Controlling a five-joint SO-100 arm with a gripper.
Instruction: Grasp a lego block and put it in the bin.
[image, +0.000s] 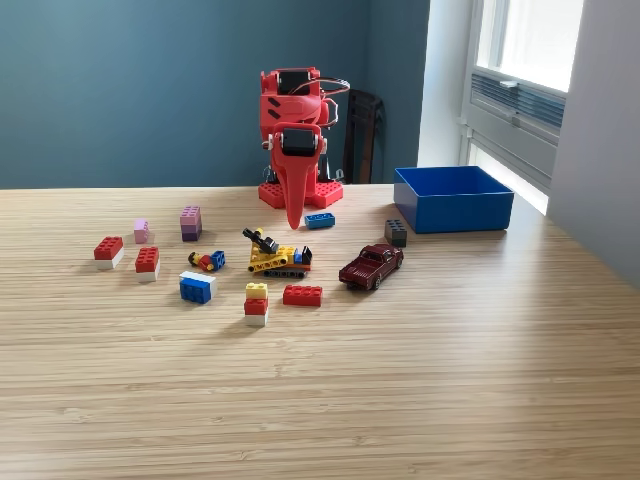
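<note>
Approach step: gripper (293, 222) points down near the table's (420, 400) far edge, fingers together, holding nothing. Next: open over blue block (320, 220), then carry to bin (452, 200).

Red arm's pincer (293, 222) pointing down at table (420, 380), scattered bricks, blue bin (452, 198) at exterior view's right

From my remote station I find nothing I can read in this view. The red arm (293, 140) carries no legible brand or number on its housing, the blue bin (452, 198) shows plain walls without a label, and the dark red toy car (371, 266) has no plate or marking I can make out. The scattered blocks are too small for any stud lettering to show.
</note>
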